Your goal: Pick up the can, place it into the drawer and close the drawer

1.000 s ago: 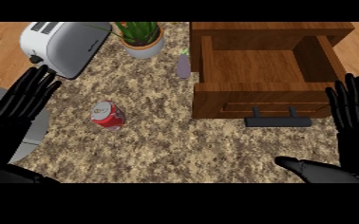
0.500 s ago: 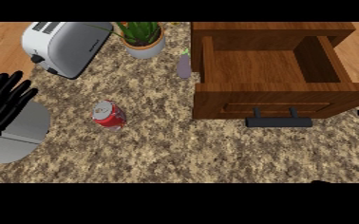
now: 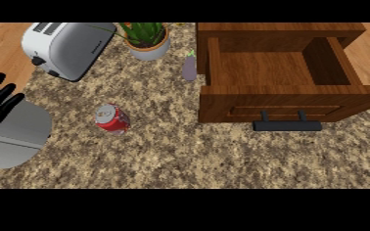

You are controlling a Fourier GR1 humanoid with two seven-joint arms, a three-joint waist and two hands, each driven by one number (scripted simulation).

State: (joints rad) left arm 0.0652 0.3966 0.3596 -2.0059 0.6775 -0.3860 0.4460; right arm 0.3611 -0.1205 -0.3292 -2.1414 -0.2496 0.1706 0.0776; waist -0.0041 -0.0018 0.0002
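step: reach, not yet begun in earnest; can untouched, drawer already pulled out
can [image 3: 113,119]: red, standing upright on the tabletop [image 3: 180,161], left of centre, silver top facing up; well apart from the drawer
drawer [image 3: 278,85]: wooden, open, inside looks bare; black handle [image 3: 287,126] on its near face, toward the robot
left robot hand [image 3: 10,101]: at the view's left edge, only dark fingers show above a grey object [image 3: 20,134]; fingers look fairly straight and together, holding nothing; near the can but not touching
right robot hand: not in view
other things: toaster [image 3: 66,48] upper left; potted plant [image 3: 147,40] at top centre; small purple eggplant [image 3: 189,67] just beside the drawer's left wall
progress: judged at the very start; pick, place and close all left to do
next move: left robot hand seems best placed; it needs to swing right and down over the can, fingers spread wide enough to wrap the can across its round body
watch: upright can may tip over when nudged; eggplant sits close to the drawer's left wall, so carry path should come over the front edge
after that: lift, carry right to the drawer, let go inside, then push the handle face away to close
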